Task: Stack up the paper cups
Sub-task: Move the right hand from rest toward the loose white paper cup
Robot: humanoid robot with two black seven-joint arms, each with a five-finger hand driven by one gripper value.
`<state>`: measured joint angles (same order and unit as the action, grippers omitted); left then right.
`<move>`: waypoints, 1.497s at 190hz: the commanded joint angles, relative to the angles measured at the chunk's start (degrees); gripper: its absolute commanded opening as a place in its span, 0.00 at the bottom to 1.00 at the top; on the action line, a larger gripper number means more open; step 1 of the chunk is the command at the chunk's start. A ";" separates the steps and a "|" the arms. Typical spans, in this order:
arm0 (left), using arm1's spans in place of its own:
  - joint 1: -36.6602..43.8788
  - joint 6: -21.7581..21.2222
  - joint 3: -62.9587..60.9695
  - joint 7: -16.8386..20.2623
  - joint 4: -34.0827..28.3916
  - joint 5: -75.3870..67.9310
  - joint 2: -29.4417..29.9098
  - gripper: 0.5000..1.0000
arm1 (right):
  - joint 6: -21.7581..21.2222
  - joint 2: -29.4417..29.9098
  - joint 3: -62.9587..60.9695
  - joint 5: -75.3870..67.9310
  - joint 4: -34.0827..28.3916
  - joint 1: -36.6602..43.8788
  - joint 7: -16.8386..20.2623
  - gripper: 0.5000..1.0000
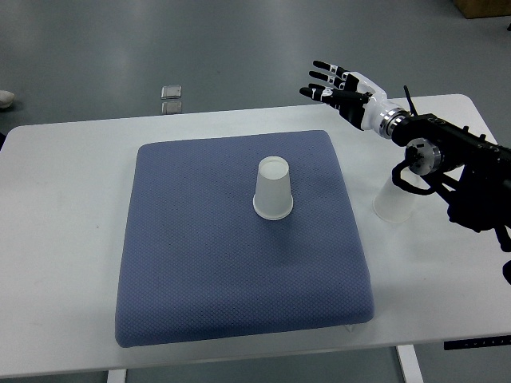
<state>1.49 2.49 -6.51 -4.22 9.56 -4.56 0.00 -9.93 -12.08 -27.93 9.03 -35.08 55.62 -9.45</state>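
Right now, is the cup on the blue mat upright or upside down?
Upside down: the paper cup stands on its wider rim on the blue mat, narrow closed base facing up.

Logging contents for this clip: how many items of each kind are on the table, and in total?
Paper cups: 2, one upside down on the pad, one on the bare table partly hidden behind the right arm.
Blue pads: 1.
Total: 3.
The right hand holds nothing.
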 commanded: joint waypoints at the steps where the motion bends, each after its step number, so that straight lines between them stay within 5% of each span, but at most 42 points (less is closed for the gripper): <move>1: 0.18 -0.03 -0.08 0.00 0.02 -0.01 0.00 1.00 | -0.09 -0.05 0.07 0.02 -0.08 0.19 0.05 0.83; 69: -0.17 -0.65 -0.35 0.00 -0.77 0.08 0.00 1.00 | -0.26 -0.23 0.86 0.73 -0.08 1.59 -1.27 0.83; 97: -0.26 -0.65 -0.17 0.00 -0.68 -0.01 0.00 1.00 | -1.76 -2.34 1.39 1.61 -0.52 1.94 -4.70 0.83; 126: -0.17 -0.65 -0.17 0.00 -0.68 -0.01 0.00 1.00 | -5.71 -7.61 1.47 9.87 -1.31 2.91 -6.28 0.83; 185: -0.17 -0.65 -0.17 0.00 -0.68 -0.01 0.00 1.00 | -20.39 -20.88 5.60 30.87 -1.57 5.90 -6.72 0.83; 218: -0.17 -0.65 -0.17 0.00 -0.68 -0.01 0.00 1.00 | -21.62 -27.21 6.04 49.50 -10.00 5.81 -13.13 0.83; 284: -0.17 -0.65 -0.17 0.00 -0.68 -0.01 0.00 1.00 | -20.74 -32.40 12.64 63.57 -19.85 6.60 -13.84 0.83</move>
<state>1.31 1.84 -6.67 -4.22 8.88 -4.56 0.00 -31.09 -44.12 -17.65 68.86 -53.33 62.15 -23.28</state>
